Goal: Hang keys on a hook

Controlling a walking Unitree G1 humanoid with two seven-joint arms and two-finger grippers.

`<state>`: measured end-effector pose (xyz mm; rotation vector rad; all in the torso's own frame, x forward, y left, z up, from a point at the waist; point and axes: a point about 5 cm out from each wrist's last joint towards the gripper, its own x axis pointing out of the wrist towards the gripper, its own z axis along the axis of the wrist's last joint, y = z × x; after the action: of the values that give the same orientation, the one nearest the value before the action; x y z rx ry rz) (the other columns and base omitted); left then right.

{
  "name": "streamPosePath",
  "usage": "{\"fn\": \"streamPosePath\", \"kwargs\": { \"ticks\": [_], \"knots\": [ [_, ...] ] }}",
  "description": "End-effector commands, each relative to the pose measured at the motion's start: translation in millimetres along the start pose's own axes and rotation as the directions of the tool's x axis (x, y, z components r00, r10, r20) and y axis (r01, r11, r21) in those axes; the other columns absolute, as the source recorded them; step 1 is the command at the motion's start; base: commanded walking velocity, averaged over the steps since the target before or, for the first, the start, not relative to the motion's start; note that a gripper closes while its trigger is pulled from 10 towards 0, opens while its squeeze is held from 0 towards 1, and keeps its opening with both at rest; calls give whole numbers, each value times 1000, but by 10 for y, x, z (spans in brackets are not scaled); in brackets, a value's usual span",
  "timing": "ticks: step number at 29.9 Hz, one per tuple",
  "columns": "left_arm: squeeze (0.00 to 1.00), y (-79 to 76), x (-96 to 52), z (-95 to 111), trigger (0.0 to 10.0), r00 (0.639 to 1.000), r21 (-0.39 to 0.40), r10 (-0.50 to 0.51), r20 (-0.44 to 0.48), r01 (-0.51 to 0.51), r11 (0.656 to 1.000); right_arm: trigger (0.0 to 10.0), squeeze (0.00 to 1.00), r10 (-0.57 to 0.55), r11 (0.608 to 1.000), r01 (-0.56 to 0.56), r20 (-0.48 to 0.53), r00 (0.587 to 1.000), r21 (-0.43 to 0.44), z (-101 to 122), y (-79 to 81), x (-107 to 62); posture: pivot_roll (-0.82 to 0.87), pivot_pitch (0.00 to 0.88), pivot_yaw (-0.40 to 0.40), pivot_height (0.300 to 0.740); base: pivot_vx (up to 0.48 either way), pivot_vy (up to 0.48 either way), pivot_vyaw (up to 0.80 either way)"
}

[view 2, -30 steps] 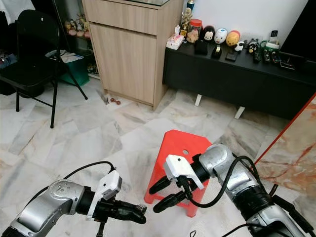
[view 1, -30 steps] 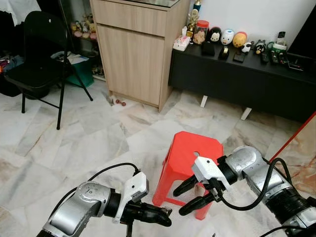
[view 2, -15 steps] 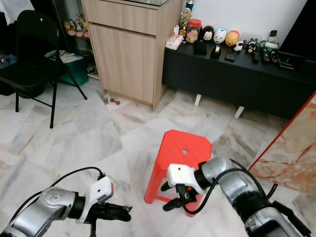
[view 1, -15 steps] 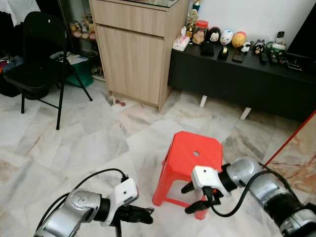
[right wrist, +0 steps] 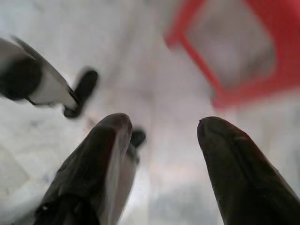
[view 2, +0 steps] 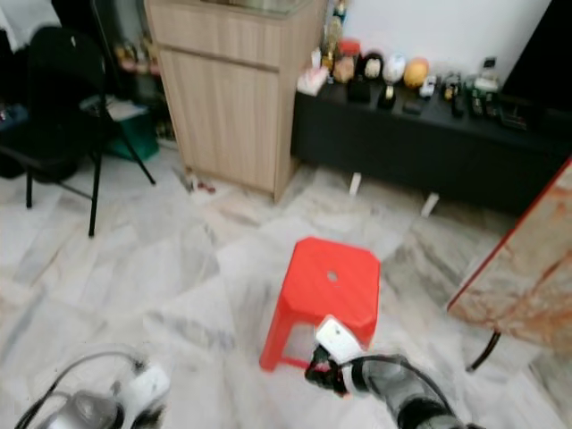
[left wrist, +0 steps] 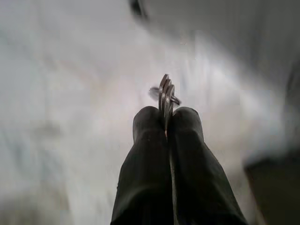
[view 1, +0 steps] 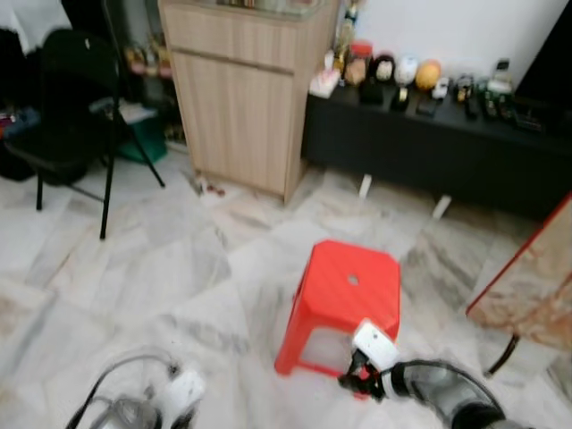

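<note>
A bunch of metal keys (left wrist: 165, 93) sticks out between the tips of my left gripper (left wrist: 165, 117), which is shut on them above the pale marble floor. The left arm's white wrist (view 1: 181, 394) sits low at the bottom left of the blurred eye views. My right gripper (right wrist: 161, 125) is open with nothing between its fingers, just in front of the red plastic stool (view 1: 347, 288). Its white wrist (view 1: 374, 340) is at the stool's near edge.
A wooden cabinet (view 1: 239, 89) stands at the back, with a black folding chair (view 1: 70, 107) to its left. A low black bench (view 1: 438, 138) with small toys stands to the cabinet's right. A red-edged marble slab (view 1: 529, 288) leans at the right. The floor (view 1: 134, 268) is marble.
Both arms have dropped low and pulled back toward the bottom of the eye views. The picture has blurred and shifted as the camera moved. The left gripper still holds the keys.
</note>
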<state>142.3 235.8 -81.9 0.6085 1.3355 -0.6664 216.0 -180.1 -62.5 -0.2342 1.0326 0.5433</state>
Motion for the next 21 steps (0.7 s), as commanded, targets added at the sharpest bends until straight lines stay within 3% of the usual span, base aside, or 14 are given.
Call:
{"fn": "streamPosePath", "kwargs": {
  "ticks": [1, 3, 6, 9, 11, 12, 13, 14, 15, 18, 21],
  "knots": [
    [0, -37, 33, -82, 10000, 999, 45, 24, -46, -22, 999, 10000, 0, -68, 995, 67, 18, 997, 78, 19, -50, -6, 73, 18, -81, 740, 0, 0, 0],
    [0, -138, 73, -221, 10000, 995, 29, 16, -98, -14, 999, 10000, 0, -103, 983, 103, -4, 995, 150, -72, -34, 3, 67, 19, -83, 740, 0, 0, 0],
    [0, -253, 111, -357, 10000, 990, -20, 11, -142, -14, 1000, 10000, 0, -137, 975, 140, -32, 990, 171, -181, -6, 10, 63, 19, -90, 740, 0, 0, 0],
    [0, -350, 157, -439, 10000, 988, -140, 67, -137, -86, 986, 10000, 0, -193, 948, 203, -64, 979, 243, -324, 34, 16, 55, 18, -99, 740, 0, 0, 0],
    [0, -352, 159, -439, 10000, 988, -150, 75, -134, -96, 984, 10000, 0, -195, 948, 206, -67, 978, 243, -336, 38, 16, 55, 18, -99, 740, 0, 0, 0],
    [0, -363, 170, -420, 10000, 990, -255, 93, -105, -118, 960, 10000, 0, -212, 936, 222, -67, 975, 274, -359, 43, 16, 54, 24, -99, 740, 0, 0, 0],
    [0, -345, 178, -377, 10000, 989, -409, 134, -66, -149, 900, 10000, 0, -240, 916, 247, -60, 969, 317, -375, 44, 16, 53, 26, -99, 740, 0, 0, 0],
    [0, -345, 178, -377, 10000, 989, -409, 134, -66, -149, 900, 10000, 0, -240, 916, 247, -60, 969, 317, -375, 44, 16, 53, 26, -99, 740, 0, 0, 0],
    [0, -271, 172, -301, 10000, 977, -628, 211, -24, -179, 757, 10000, 0, -285, 866, 281, -53, 957, 413, -400, 47, 15, 44, 33, -98, 740, 0, 0, 0],
    [0, -169, 150, -237, 10000, 959, -769, 283, -6, -186, 612, 10000, 0, -289, 827, 267, -33, 957, 495, -401, 82, 30, 28, 32, -94, 740, 0, 0, 0],
    [0, -138, 143, -207, 10000, 954, -785, 301, 1, -186, 591, 10000, 0, -266, 852, 251, -33, 963, 460, -401, 123, 45, 25, 28, -88, 740, 0, 0, 0]
  ]
}}
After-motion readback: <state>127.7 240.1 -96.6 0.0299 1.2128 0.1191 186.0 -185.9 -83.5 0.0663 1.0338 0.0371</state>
